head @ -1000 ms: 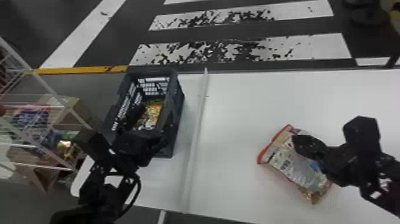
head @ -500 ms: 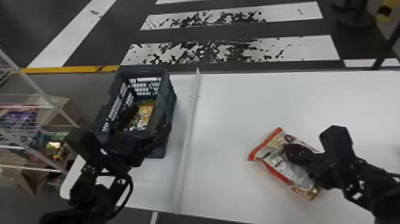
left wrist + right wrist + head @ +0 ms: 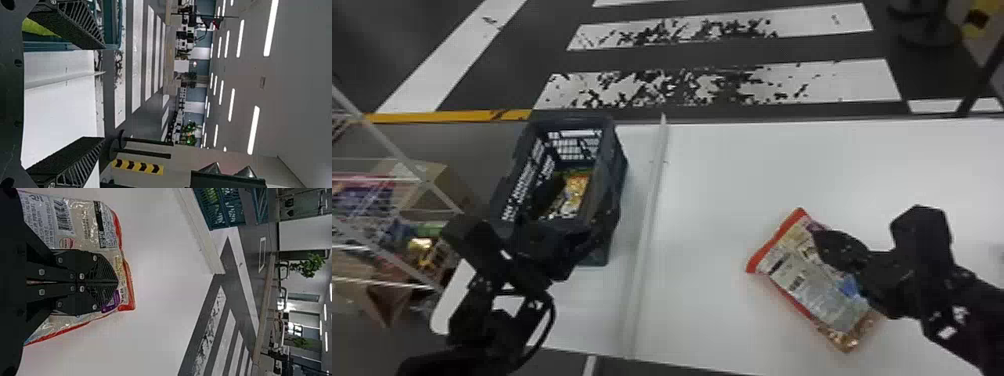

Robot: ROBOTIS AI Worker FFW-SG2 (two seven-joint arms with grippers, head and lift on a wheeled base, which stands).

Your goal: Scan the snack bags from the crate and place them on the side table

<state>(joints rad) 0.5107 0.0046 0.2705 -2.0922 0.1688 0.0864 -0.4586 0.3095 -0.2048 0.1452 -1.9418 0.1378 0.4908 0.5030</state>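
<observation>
Snack bag (image 3: 812, 287) lies across ridge (image 3: 649, 215) from crate (image 3: 617, 172), right end effector (image 3: 824, 240) closed, left end effector (image 3: 584, 195) open.

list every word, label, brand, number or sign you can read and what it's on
No words or numbers can be quoted with confidence.
Snack bag on the table: a printed label and barcode, print too small to read.
Packet in the crate: too blurred to read.
Yellow-and-black board: chevrons, no words visible.
</observation>
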